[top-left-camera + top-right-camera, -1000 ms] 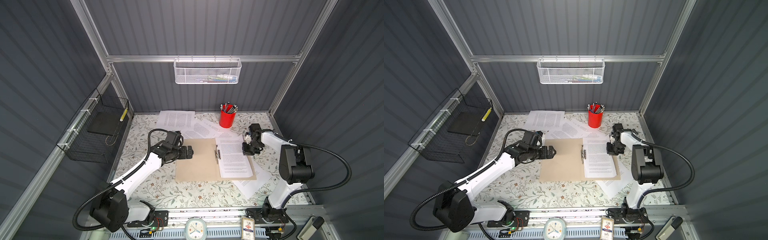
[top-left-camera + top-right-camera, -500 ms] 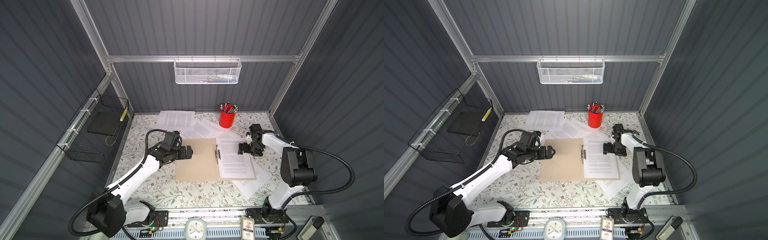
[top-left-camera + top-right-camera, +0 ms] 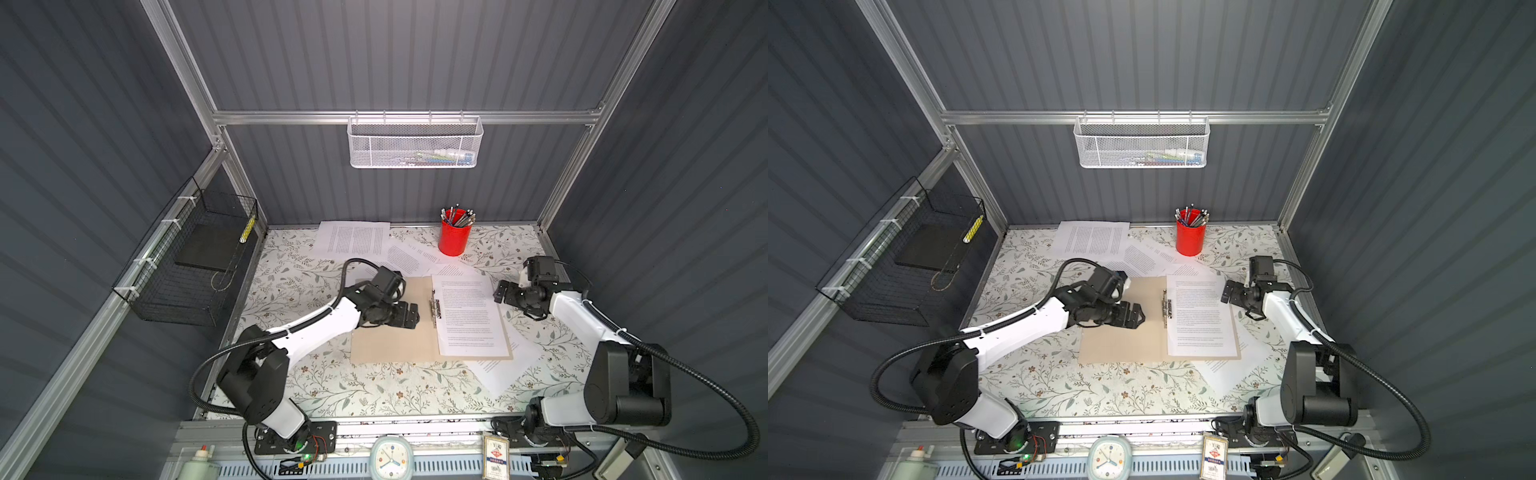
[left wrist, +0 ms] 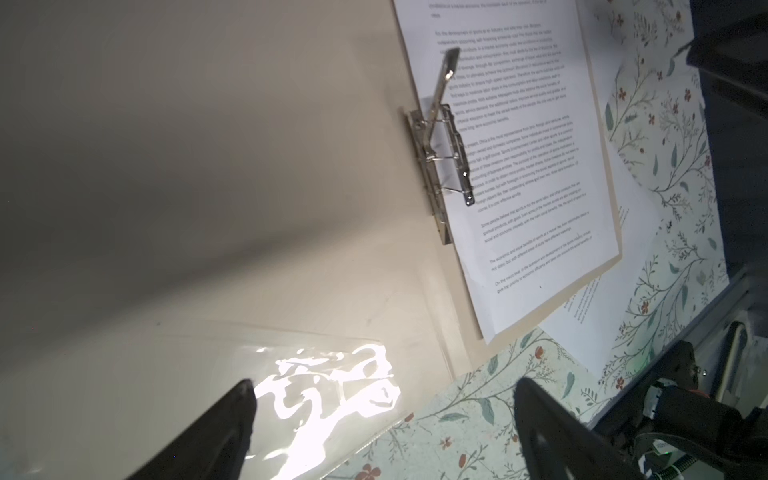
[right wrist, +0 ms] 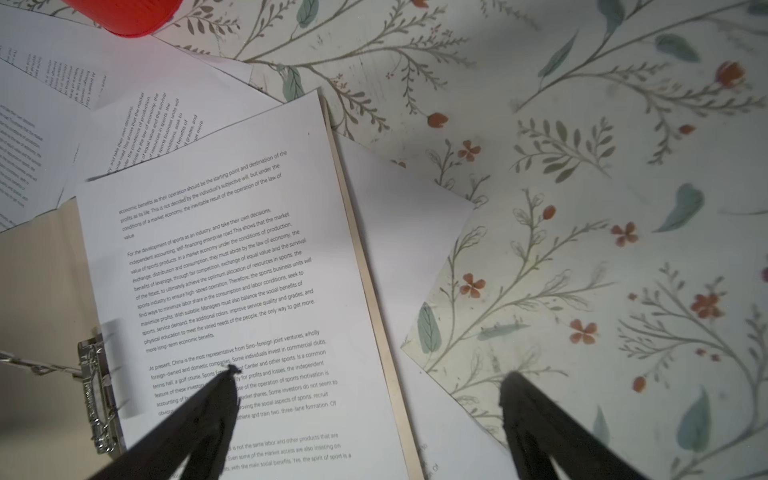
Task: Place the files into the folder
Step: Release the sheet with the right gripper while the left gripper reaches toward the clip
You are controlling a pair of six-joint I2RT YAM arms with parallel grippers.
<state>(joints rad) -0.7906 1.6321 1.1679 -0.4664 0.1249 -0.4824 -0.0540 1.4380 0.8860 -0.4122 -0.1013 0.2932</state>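
The tan folder (image 3: 390,340) (image 3: 1121,340) lies open in the middle of the table, and its metal clip (image 3: 435,307) (image 4: 444,153) has its lever raised. One printed sheet (image 3: 469,316) (image 5: 232,270) lies on the folder's right half. More files (image 3: 357,241) (image 3: 1094,241) lie loose at the back, and another (image 3: 507,365) sticks out from under the folder's right front. My left gripper (image 3: 413,316) (image 4: 384,382) hovers open over the folder's left half. My right gripper (image 3: 500,293) (image 5: 372,372) is open, straddling the folder's right edge, one fingertip (image 5: 230,374) over the sheet.
A red pen cup (image 3: 454,239) stands at the back, right of the loose sheets. A white mesh basket (image 3: 415,143) hangs on the back wall. A black wire basket (image 3: 195,266) on the left wall holds a black slab. A clock (image 3: 390,459) sits at the front rail.
My right gripper, shut at the sheet's far right corner a second ago, has opened and risen over the sheet's edge. The left gripper has stayed over the folder.
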